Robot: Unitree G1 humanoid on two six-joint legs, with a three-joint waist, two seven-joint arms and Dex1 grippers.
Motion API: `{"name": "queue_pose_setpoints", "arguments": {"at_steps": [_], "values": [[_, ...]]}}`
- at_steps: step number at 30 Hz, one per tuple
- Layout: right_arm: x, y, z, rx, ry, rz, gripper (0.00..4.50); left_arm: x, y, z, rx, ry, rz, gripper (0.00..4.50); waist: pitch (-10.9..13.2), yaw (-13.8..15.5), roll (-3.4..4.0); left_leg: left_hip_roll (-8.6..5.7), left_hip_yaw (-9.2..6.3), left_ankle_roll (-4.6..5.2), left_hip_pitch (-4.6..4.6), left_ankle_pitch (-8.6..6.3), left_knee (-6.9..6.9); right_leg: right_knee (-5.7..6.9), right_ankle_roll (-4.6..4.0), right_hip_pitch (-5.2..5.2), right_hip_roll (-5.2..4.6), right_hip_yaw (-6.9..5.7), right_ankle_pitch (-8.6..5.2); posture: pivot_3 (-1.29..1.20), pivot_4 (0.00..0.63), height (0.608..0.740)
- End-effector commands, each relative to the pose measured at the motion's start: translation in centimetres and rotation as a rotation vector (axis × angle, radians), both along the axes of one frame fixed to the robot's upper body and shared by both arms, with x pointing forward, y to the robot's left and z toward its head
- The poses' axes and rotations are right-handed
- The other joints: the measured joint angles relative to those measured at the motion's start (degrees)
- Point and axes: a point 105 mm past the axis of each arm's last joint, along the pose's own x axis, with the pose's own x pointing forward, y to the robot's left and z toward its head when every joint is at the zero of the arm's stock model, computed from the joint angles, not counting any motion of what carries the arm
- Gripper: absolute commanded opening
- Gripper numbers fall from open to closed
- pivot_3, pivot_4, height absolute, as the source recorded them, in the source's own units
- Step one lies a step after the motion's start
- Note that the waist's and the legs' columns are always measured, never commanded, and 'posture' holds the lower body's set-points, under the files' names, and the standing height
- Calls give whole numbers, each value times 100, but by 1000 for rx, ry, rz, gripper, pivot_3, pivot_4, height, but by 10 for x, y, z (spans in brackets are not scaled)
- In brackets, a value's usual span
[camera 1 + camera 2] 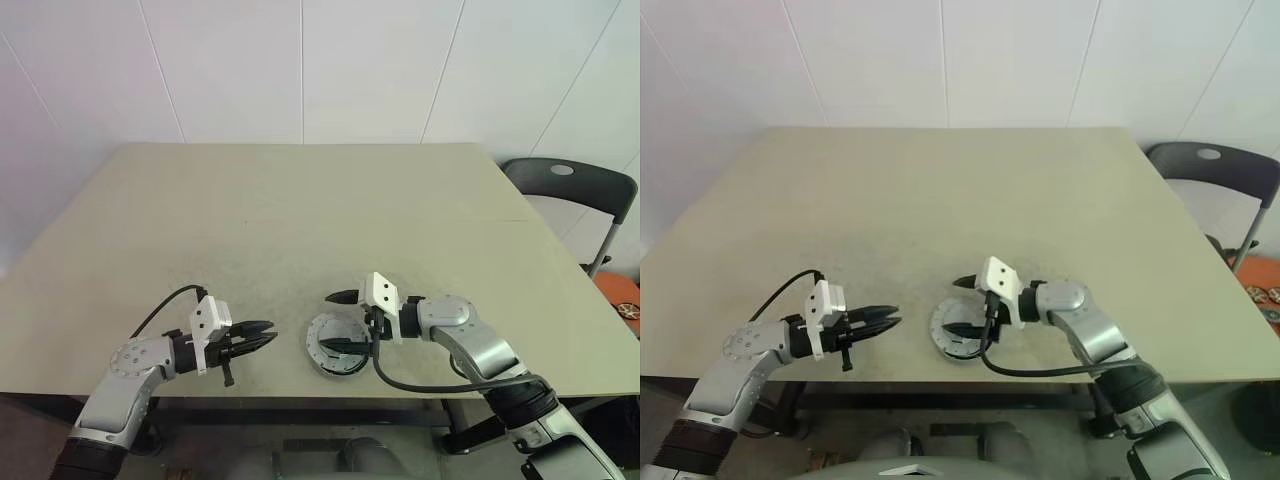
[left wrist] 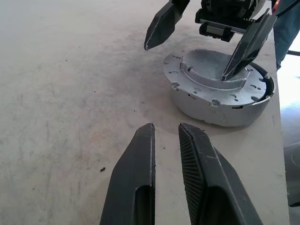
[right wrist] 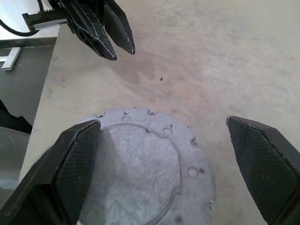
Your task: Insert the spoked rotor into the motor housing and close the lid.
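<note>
With the lid (image 2: 220, 86) already seated on the motor housing (image 2: 206, 110) near the table's (image 1: 300, 200) front edge, my worry is a clumsy pinch: the right gripper (image 1: 343, 322) straddles the assembly unevenly, one finger over the lid's raised centre and the other out past the rim, so closing could tip the lid or shove the housing toward the edge. Its fingers are spread wide, holding nothing; I can't tell whether the inner tip touches the lid. My left gripper (image 1: 262, 338) is partly open, empty, just beside the housing.
</note>
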Motion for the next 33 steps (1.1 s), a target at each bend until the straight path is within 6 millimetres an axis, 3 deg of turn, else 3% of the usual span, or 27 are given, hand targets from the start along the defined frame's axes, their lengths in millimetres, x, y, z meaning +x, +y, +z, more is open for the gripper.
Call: {"name": "queue_pose_setpoints", "arguments": {"at_steps": [1, 5, 12, 33], "values": [[-6, -14, -24, -66, 55, 7, 4493, 6, -1, 12, 2, -50, 1, 924, 0, 2, -1, 0, 0, 0, 8, 0, -1, -1, -7, 9, -1, 0, -4, 0, 0, 740], [-18, -28, -31, -71, 78, 42, 4493, 7, -3, 13, 3, -52, 5, 924, -1, 6, -3, -2, 0, -1, 75, -1, -13, -19, -18, 68, -7, 1, -12, 0, 0, 740], [-36, -35, -35, -82, 95, 77, 4493, 9, -4, 15, 5, -54, 14, 924, -11, 2, -16, -1, 0, -2, 83, -2, -13, -20, -23, 67, -17, 12, -18, 0, 0, 740], [-36, 11, 15, -104, 60, 38, 4493, 13, -9, 20, 10, -63, 24, 924, -3, -4, -12, 0, 3, -3, 61, -2, -31, -20, -31, 49, -16, 15, -21, 0, 0, 740]]}}
